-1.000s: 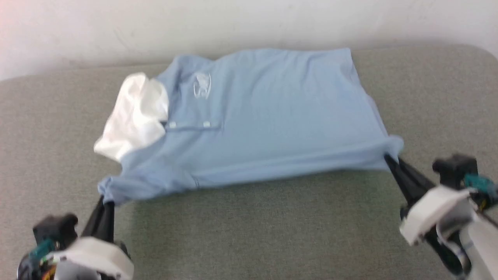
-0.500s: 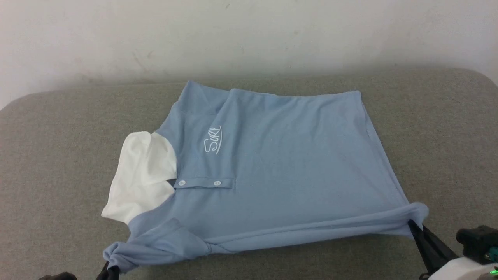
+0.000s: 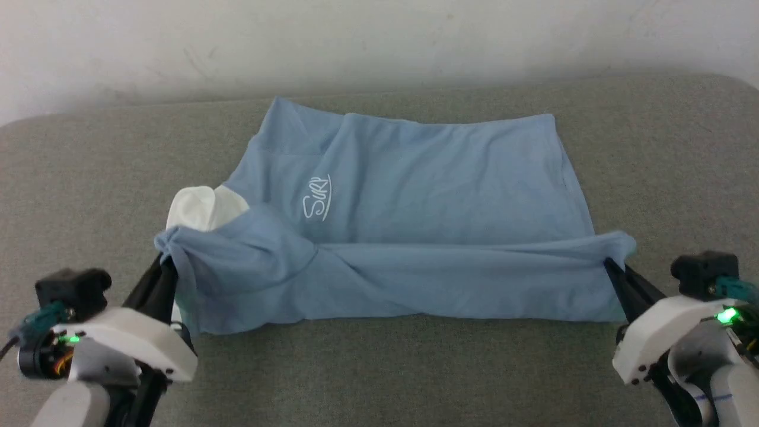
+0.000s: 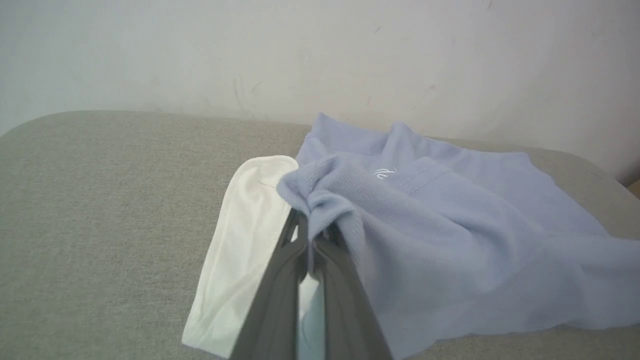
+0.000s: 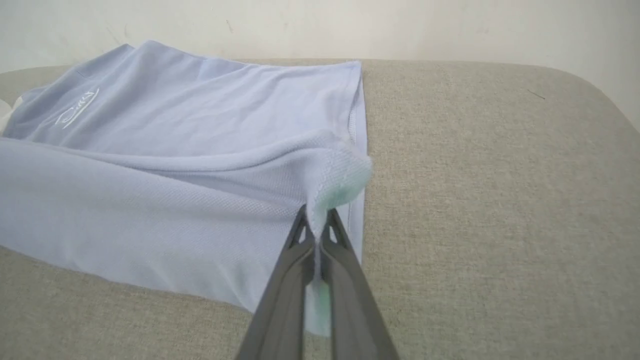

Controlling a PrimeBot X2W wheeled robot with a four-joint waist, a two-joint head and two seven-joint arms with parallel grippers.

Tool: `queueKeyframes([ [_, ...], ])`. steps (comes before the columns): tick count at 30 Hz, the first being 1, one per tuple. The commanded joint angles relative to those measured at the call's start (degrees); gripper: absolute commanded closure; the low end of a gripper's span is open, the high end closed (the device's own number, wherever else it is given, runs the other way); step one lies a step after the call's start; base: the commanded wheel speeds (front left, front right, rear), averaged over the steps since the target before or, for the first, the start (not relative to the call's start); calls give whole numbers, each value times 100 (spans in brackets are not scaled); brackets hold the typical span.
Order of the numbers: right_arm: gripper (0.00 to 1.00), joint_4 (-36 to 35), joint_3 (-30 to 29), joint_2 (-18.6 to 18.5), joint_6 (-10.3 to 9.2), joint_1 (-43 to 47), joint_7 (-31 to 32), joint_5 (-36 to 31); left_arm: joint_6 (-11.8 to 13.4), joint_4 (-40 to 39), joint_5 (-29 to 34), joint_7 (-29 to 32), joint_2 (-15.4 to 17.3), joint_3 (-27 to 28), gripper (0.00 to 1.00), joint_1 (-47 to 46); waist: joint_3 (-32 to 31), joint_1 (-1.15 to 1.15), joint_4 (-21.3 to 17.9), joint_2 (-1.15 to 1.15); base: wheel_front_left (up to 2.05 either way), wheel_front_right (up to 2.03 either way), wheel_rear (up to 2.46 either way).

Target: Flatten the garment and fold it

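Note:
The garment (image 3: 415, 196) is a light blue polo shirt with a white "Surf" logo, lying on a grey padded surface with its white collar (image 3: 201, 209) at the left. Its near edge is lifted and carried back over the shirt, draping down as a fold. My left gripper (image 3: 168, 261) is shut on the bunched near-left corner, seen in the left wrist view as pinched fabric (image 4: 320, 210) between the dark fingers (image 4: 280, 280). My right gripper (image 3: 611, 265) is shut on the near-right corner, where cloth (image 5: 340, 175) sticks up between the fingers (image 5: 345, 280).
The grey padded surface (image 3: 385, 373) reaches to a pale wall (image 3: 379, 41) behind the shirt. Its rounded corners show at the far left and far right. Bare grey fabric lies in front of the shirt and on both sides.
Both grippers have lifted the near edge and carried it away from me over the shirt, hiding the placket and most of the collar. The head camera has also shifted between frames.

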Motion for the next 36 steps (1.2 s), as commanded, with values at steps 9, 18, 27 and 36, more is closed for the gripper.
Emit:
queueKeyframes([
  [9,93,1570,563,-70,-14,-1267,-202,49,-705,2060,-111,-28,-269,-400,100,-1508,472,-1,-122,-1,0,0,0],
  [18,0,2388,783,-30,-14,-1584,-1130,67,-1019,2997,-204,-324,-509,-529,0,-1760,370,-1,-103,-1,0,0,0],
  [27,0,1411,599,-27,-14,-882,-1588,-3,-884,2507,-368,-84,-98,-300,0,-1347,-74,-1,-33,-1,0,0,0],
  [36,0,-46,378,92,-14,-183,-1084,-297,-853,1586,-753,1284,580,-302,0,-919,-259,-1,-142,-1,0,0,0],
])
